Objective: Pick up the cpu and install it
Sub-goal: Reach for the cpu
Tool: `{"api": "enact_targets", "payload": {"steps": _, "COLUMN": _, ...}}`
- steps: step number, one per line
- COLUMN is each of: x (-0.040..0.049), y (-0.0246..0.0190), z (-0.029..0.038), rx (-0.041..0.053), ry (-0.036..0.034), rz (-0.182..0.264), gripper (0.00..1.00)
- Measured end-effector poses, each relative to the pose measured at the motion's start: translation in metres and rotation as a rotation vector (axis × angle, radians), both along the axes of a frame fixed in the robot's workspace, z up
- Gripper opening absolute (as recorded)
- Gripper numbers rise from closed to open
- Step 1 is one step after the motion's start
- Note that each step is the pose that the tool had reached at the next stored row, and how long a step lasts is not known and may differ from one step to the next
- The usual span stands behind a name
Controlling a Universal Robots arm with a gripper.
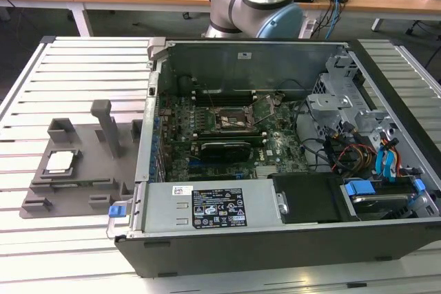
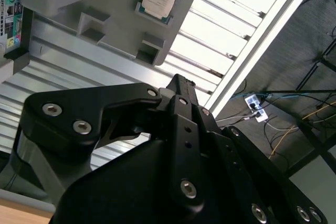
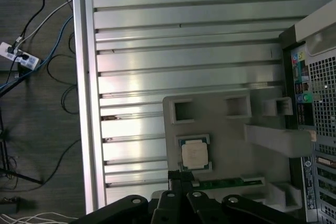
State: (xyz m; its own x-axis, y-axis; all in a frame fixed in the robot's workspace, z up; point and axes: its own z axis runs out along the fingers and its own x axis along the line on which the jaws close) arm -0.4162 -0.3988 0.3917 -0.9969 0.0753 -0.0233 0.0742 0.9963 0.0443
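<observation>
The cpu (image 1: 58, 162) lies in a pocket by the fixture tray's (image 1: 83, 187) edge on the exterior view's left. The gripper (image 3: 181, 177) hangs above it, empty and fully shut. An off-centre descent could strike the pocket walls and tilt the chip.

The cpu (image 1: 59, 162) lies open from above on the fixture tray (image 1: 79, 197), low blocks (image 1: 63, 129) around it, a tall upright post (image 1: 103, 122) standing toward the open computer case (image 1: 275, 253), whose walls fence the socket (image 1: 233, 119).
</observation>
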Motion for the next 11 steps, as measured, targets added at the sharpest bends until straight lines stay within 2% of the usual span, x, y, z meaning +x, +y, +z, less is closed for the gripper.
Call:
{"api": "enact_targets", "payload": {"steps": 2, "x": 0.0069, "y": 0.0, "z": 0.0, "rx": -0.0002, "ry": 0.0001, "rz": 0.0, "gripper": 0.11}}
{"api": "enact_targets", "payload": {"steps": 4, "x": 0.0176, "y": 0.0, "z": -0.0002, "rx": -0.0008, "ry": 0.0001, "rz": 0.0, "gripper": 0.11}}
{"api": "enact_targets", "payload": {"steps": 11, "x": 0.0407, "y": 0.0, "z": -0.0008, "rx": -0.0028, "ry": 0.0002, "rz": 0.0, "gripper": 0.11}}
